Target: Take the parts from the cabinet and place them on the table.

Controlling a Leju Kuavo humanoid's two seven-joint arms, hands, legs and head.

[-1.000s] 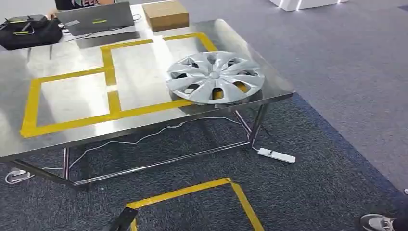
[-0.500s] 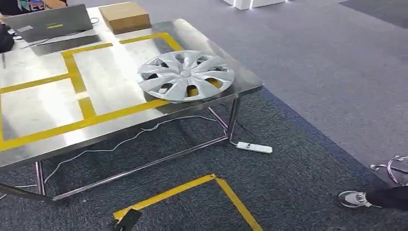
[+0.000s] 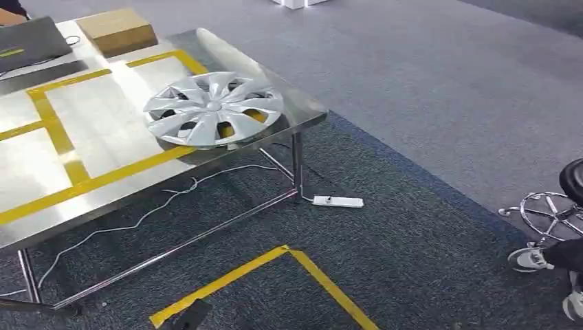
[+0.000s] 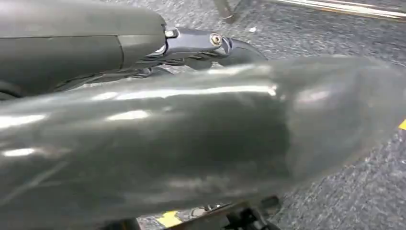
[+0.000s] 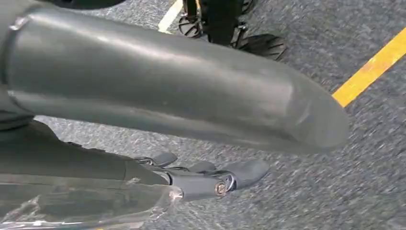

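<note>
Hubcap (image 3: pixel 214 108) flat on steel table (image 3: pixel 103 130) near its corner, well apart from both hands, up and forward of fingers; left hand (image 4: pixel 191 45) nearer, fingers (image 4: pixel 239 48) extended, empty; right hand (image 5: pixel 201 179) fingers (image 5: pixel 244 171) loosely apart, empty; cabinet unseen

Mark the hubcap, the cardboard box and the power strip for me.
hubcap (image 3: pixel 214 107), head view, centre hub.
cardboard box (image 3: pixel 115 27), head view, top face.
power strip (image 3: pixel 337 201), head view, middle of its white body on the carpet.
</note>
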